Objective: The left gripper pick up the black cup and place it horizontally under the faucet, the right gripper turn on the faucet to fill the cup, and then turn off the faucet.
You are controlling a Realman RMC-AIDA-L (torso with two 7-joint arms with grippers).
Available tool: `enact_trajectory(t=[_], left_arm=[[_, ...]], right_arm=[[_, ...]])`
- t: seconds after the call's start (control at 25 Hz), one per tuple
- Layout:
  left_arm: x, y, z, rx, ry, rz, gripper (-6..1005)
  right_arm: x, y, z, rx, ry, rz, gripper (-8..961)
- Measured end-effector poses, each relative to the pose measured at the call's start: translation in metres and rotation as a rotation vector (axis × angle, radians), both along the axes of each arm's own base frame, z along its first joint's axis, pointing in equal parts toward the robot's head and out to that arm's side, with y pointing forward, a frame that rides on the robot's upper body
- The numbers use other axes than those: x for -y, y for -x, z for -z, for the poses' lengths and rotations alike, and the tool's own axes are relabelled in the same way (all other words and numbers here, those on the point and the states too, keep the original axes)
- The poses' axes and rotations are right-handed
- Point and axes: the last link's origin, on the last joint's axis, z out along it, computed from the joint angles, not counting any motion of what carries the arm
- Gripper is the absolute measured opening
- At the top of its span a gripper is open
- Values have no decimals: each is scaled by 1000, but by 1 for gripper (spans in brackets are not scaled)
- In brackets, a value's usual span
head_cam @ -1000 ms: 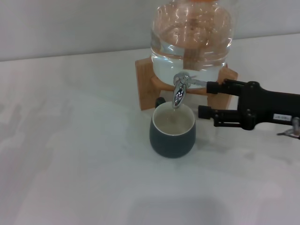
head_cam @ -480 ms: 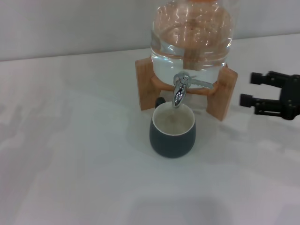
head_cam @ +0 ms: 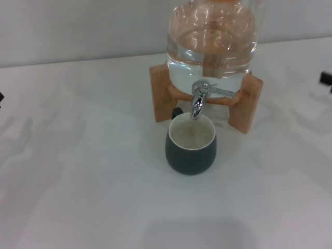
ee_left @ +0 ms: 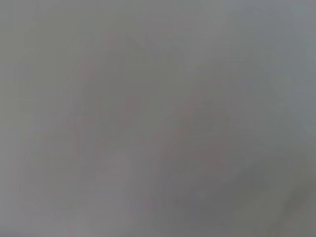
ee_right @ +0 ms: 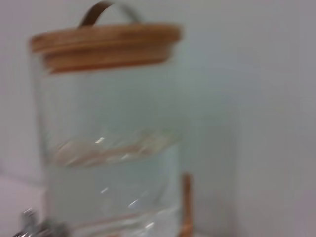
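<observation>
The left wrist view shows only a plain grey surface (ee_left: 158,118) that fills the whole picture. It is soft and blurry. A few faint darker patches lie near the middle of the surface, and it looks a little lighter toward one edge. No cup, tap or gripper fingers can be made out against it.

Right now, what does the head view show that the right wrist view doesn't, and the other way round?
Only the head view shows the cup standing under the faucet, the table, and a black tip of the right gripper at the right edge. Only the right wrist view shows the jar's wooden lid. Both show the glass jar part full, and its wooden stand.
</observation>
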Motion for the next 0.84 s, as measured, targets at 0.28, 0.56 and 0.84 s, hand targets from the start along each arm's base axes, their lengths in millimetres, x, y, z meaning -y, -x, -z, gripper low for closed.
enact_trajectory(t=[0.28,0.56,0.84], left_arm=[[5,2,2,-32,33,15,515],[10,4,0,-52,45,27,515],[14,6,-3,2,33,9,515]], right_arm=[[12,-17,-26,-167,-301,-6,853],[31,-43,-41,-272,-564,58,853],[32,-52,-37,-252,-583,109,853]])
